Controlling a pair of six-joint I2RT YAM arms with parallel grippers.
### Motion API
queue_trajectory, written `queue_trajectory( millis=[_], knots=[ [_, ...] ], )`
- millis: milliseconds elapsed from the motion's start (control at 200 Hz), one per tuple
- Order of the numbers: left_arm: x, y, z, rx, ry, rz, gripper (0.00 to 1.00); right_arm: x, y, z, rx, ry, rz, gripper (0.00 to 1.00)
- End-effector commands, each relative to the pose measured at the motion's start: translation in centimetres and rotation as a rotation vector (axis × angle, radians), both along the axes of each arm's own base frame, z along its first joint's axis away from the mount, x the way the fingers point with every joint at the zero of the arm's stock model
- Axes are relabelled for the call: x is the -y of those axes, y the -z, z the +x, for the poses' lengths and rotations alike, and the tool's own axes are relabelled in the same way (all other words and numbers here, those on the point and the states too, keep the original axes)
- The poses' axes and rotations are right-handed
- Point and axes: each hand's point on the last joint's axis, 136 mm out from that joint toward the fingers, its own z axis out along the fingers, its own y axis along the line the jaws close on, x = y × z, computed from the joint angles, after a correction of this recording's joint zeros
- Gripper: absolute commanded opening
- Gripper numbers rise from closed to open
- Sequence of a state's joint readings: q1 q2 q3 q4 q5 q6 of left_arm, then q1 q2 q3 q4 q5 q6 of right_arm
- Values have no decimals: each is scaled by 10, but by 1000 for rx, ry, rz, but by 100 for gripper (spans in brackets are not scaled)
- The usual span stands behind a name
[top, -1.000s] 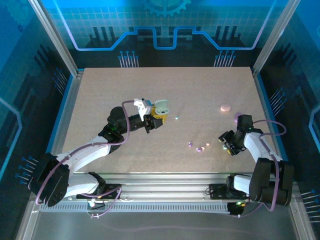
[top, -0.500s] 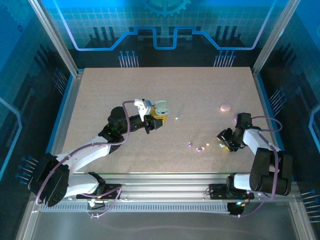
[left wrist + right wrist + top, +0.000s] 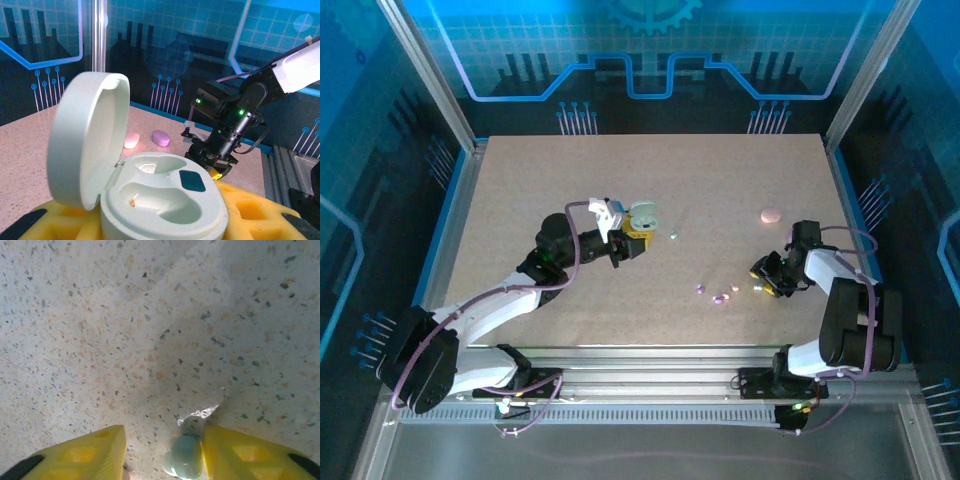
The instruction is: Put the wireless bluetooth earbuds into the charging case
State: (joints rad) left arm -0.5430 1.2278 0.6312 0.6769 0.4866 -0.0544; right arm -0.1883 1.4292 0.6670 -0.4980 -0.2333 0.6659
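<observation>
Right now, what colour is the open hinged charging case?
White case, best in left wrist view.

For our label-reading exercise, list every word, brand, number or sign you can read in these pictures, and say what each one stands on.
No readable text anywhere in these pictures.
Charging case: no brand or lettering, just a blank dark patch inside it.
Back panels: printed circuit lines and a gear outline, with no words or numbers.
</observation>
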Motion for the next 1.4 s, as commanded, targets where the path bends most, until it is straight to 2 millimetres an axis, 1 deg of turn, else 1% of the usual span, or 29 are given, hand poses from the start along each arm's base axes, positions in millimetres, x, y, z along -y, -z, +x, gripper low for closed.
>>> queue_trajectory(
  millis=[0,195,520,645,835,915,981,1031,1096,1196,1281,1396],
  knots=[
    [1,-16,0,25,14,-20,36,-12,-1,3,7,-57,29,43],
    [2,-16,1,18,20,-21,36,-22,-13,13,57,-114,27,39],
    [2,-17,1,11,20,-25,36,-42,-9,19,37,-178,83,40],
    [2,-16,0,9,21,-21,36,-45,-10,21,39,-195,76,40],
    [2,-16,0,11,21,-21,36,-45,-10,10,-7,-192,65,40],
    [2,-15,0,10,21,-20,36,-38,-9,7,-16,-194,18,43],
    [2,-17,0,12,21,-21,36,-25,-8,7,-24,-199,-51,47],
    [2,-17,0,13,24,-22,36,-22,-8,10,-15,-214,-59,48],
    [2,-17,0,15,23,-18,36,-25,-7,12,-21,-239,-37,48],
    [2,-18,0,15,22,-19,36,-40,-3,12,-26,-268,39,45],
    [2,-18,0,12,24,-20,36,-48,0,6,-41,-274,69,42],
    [2,-19,0,16,26,-22,36,-47,4,-4,-83,-258,63,42]
  ],
)
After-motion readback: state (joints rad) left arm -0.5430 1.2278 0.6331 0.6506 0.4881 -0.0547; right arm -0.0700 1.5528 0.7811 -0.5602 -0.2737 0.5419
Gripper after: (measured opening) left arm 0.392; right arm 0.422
